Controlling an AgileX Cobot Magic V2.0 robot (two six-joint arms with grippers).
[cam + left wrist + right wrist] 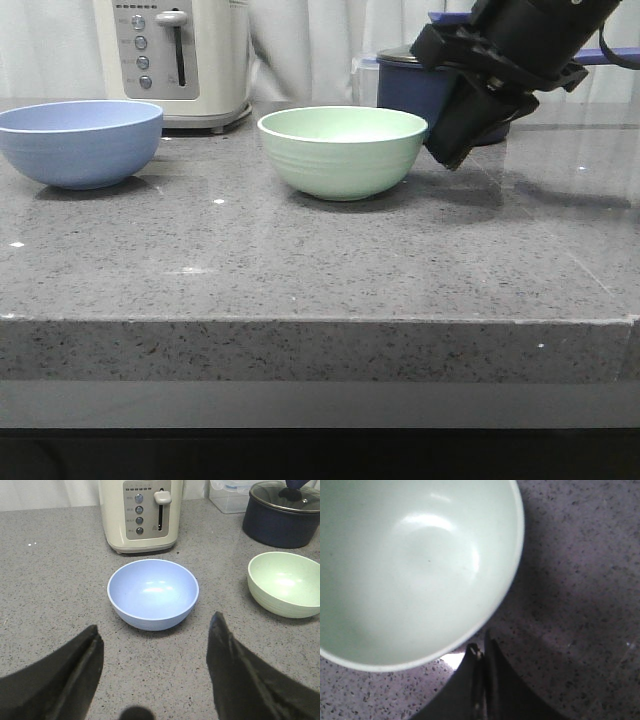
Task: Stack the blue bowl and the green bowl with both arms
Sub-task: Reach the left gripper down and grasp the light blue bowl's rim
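The blue bowl [80, 142] stands upright at the far left of the counter; it shows in the left wrist view [153, 593] ahead of my open, empty left gripper [155, 640], which hangs back from it. The left gripper does not show in the front view. The green bowl [342, 150] stands upright mid-counter and also shows in the left wrist view [286, 583]. My right gripper [448, 155] is shut and empty, tilted down just right of the green bowl's rim. In the right wrist view the green bowl [415, 570] fills the frame and the closed gripper [481, 647] sits just outside its rim.
A cream toaster [180, 60] stands at the back left. A dark navy lidded saucepan [420, 85] and a clear plastic container [230, 497] stand at the back right behind the right arm. The grey speckled counter's front edge [320, 320] runs across the view.
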